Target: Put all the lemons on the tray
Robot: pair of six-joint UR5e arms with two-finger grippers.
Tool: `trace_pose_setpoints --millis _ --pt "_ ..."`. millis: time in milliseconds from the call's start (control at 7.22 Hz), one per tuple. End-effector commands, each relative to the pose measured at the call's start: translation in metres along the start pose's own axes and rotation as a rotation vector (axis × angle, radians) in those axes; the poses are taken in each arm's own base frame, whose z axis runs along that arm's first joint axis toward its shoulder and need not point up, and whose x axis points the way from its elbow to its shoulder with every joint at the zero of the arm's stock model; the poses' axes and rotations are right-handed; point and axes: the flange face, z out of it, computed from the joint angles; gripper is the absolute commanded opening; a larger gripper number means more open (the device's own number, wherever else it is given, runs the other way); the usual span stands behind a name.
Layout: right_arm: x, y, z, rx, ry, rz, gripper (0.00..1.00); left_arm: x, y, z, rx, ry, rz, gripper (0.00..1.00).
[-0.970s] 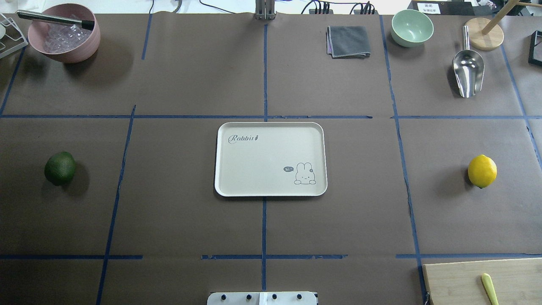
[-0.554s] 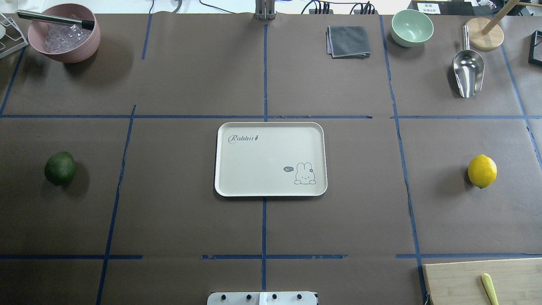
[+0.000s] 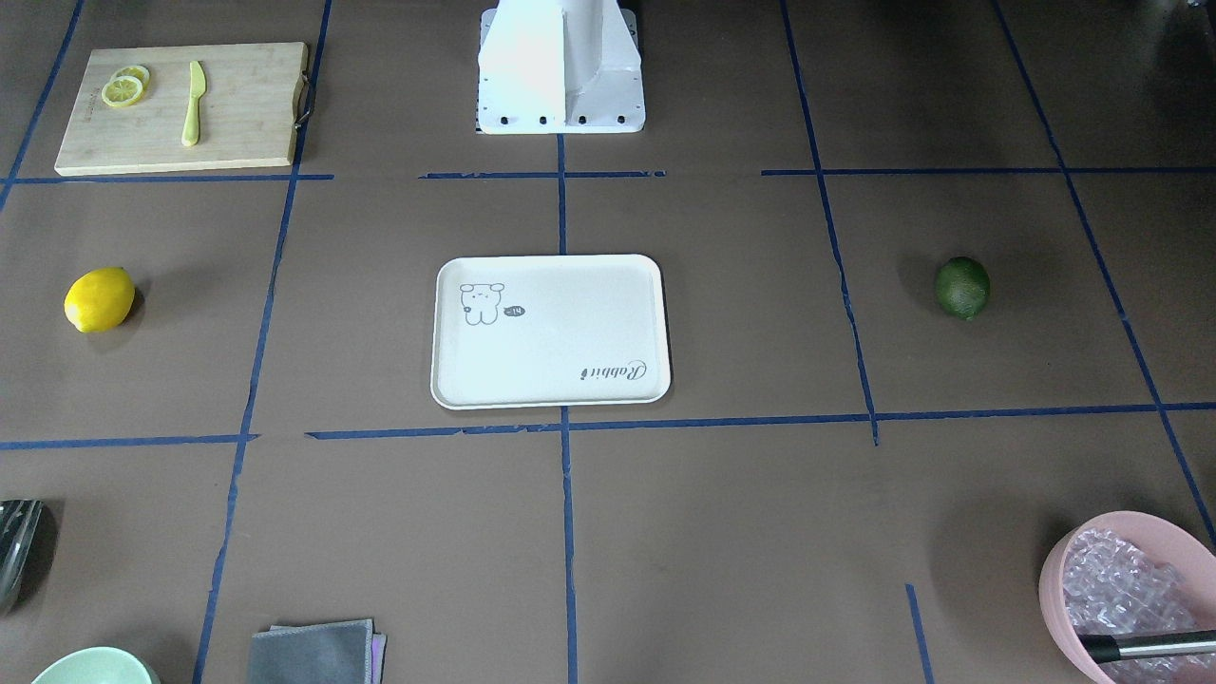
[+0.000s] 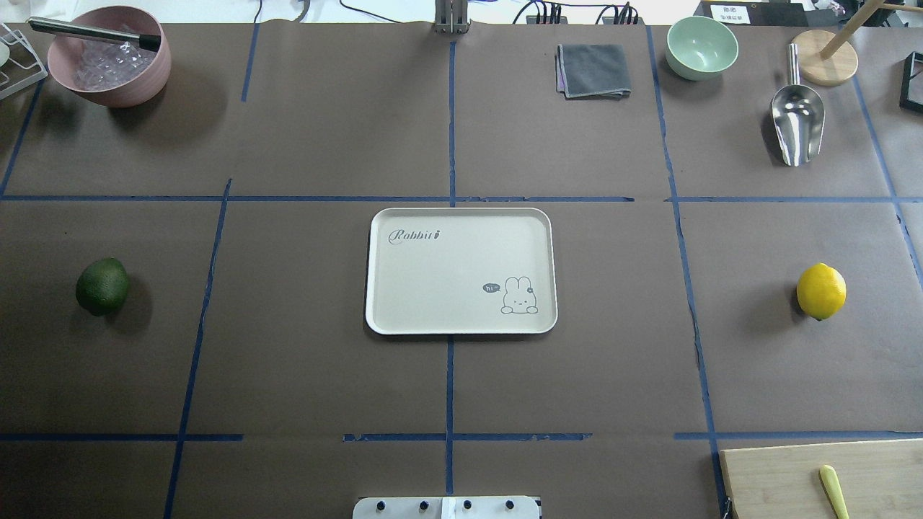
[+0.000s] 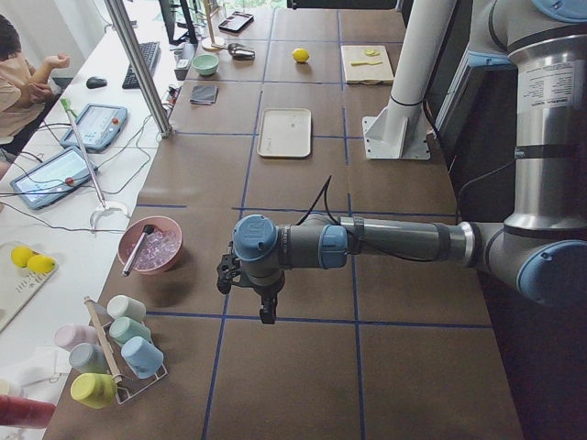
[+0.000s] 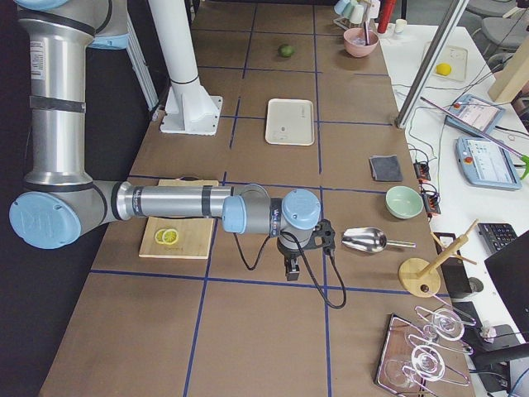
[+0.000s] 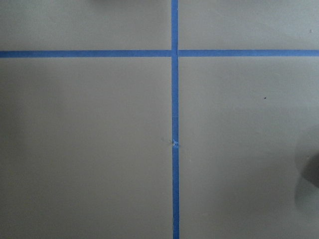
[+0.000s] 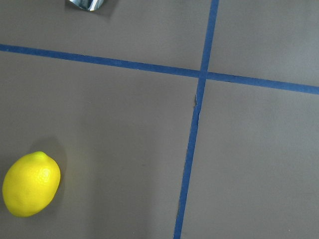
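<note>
neither gripper shows in the overhead or front views. the left gripper (image 5: 267,313) appears only in the left side view and the right gripper (image 6: 291,273) in the right side view and at the very top edge of the left one, both pointing down above the table (image 4: 303,360); i cannot tell how their jaws stand. the left wrist view gives only brown table and a cross of blue tape (image 7: 174,53).

the board (image 3: 237,114) is cut off at the overhead view's lower right corner; the front view shows it whole, with lemon slices (image 3: 124,87) and a knife (image 3: 193,103) on it. the scoop (image 4: 797,122) is cropped by the front view's left edge, and only its tip shows at the top of the right wrist view.

the tray (image 4: 447,274) lies flat at the table's middle. the yellow lemon (image 4: 821,291) sits on the table well to the tray's right, the green lemon (image 4: 102,286) well to its left; both are on bare paper, apart from everything. the yellow one also shows low left in the right wrist view.

the pink bowl (image 4: 144,79) holds clear ice cubes, with a dark-handled metal tool (image 4: 94,32) resting across its rim. a green bowl (image 4: 727,58) stands beside a folded grey cloth (image 4: 593,70).
</note>
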Motion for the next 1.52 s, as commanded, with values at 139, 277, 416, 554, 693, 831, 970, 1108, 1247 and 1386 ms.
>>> trace_pose_setpoints --millis 139,277,416,554,693,831,970,1108,1247,1386 --pt "-0.001 0.000 0.001 -0.003 -0.003 0.006 1.00 -0.001 0.004 0.001 -0.002 0.004 0.000 1.00" --pt "-0.003 -0.001 0.004 -0.009 -0.003 0.002 1.00 0.000 0.004 0.000 0.000 0.004 0.002 1.00" --pt "-0.010 -0.003 0.009 -0.019 -0.006 -0.008 1.00 0.001 0.004 0.000 0.001 0.004 0.003 1.00" --pt "-0.022 -0.006 0.012 -0.026 -0.016 -0.009 0.99 0.001 0.004 0.000 0.001 0.004 0.005 1.00" --pt "-0.042 -0.009 0.017 -0.038 -0.035 0.095 0.99 0.001 0.004 0.000 0.001 0.004 0.005 1.00" --pt "-0.083 -0.016 0.021 -0.039 -0.032 0.157 0.99 0.001 0.004 -0.001 0.002 0.004 0.004 1.00" --pt "-0.108 -0.010 0.036 -0.017 -0.031 0.202 0.99 0.001 0.004 0.000 0.001 0.004 0.005 1.00" --pt "-0.122 0.013 0.062 0.044 -0.011 0.215 0.99 0.001 0.004 0.000 0.001 0.004 0.005 1.00" --pt "-0.143 0.020 0.082 0.058 -0.036 0.290 0.99 0.001 0.004 -0.001 0.002 0.004 0.006 1.00" --pt "-0.162 0.021 0.096 0.039 -0.051 0.341 0.99 0.001 0.004 0.000 0.001 0.004 0.005 1.00"
